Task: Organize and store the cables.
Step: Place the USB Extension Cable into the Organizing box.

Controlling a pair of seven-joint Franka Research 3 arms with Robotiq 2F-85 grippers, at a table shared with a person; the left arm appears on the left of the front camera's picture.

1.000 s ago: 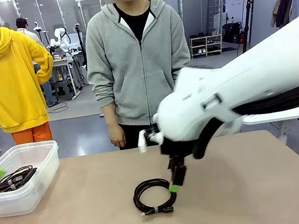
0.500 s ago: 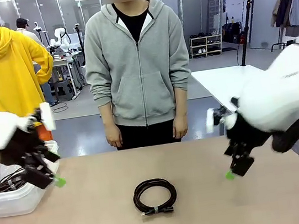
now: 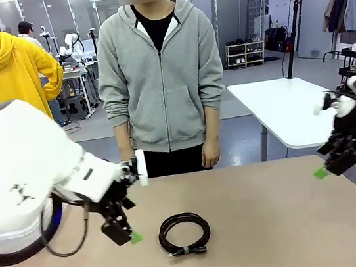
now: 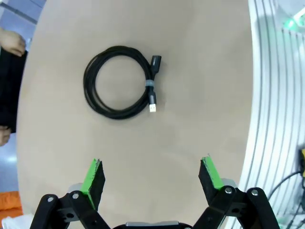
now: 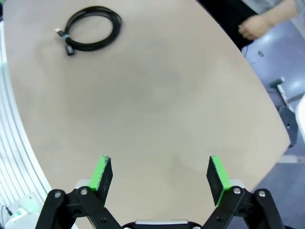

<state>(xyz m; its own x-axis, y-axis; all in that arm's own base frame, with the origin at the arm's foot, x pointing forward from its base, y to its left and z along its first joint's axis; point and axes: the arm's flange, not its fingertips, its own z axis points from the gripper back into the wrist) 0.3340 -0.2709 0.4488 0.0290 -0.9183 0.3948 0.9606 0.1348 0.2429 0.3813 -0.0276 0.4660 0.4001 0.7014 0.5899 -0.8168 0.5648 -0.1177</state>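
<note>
One of the cables (image 3: 184, 233), a black coil tied with a band and showing plug ends, lies flat on the tan table (image 3: 277, 226) near the middle front. My left gripper (image 3: 127, 233) hangs just left of it, a short way above the table, open and empty. In the left wrist view the cable (image 4: 119, 82) lies ahead of the open left gripper (image 4: 152, 174), apart from the fingers. My right gripper (image 3: 327, 167) is off at the table's right edge, open and empty. From the right wrist the cable (image 5: 93, 29) is far off, and the right gripper (image 5: 159, 174) holds nothing.
A person in a grey hoodie (image 3: 160, 76) stands at the far edge with hands down, one hand (image 5: 259, 24) near the table's rim. A white table (image 3: 281, 109) stands behind at the right. My bulky left arm (image 3: 25, 175) covers the table's left part.
The right arm has pulled away from the cable to the table's right edge. The left arm has swung in from the bin at the far left to just beside the cable. The cable has not moved.
</note>
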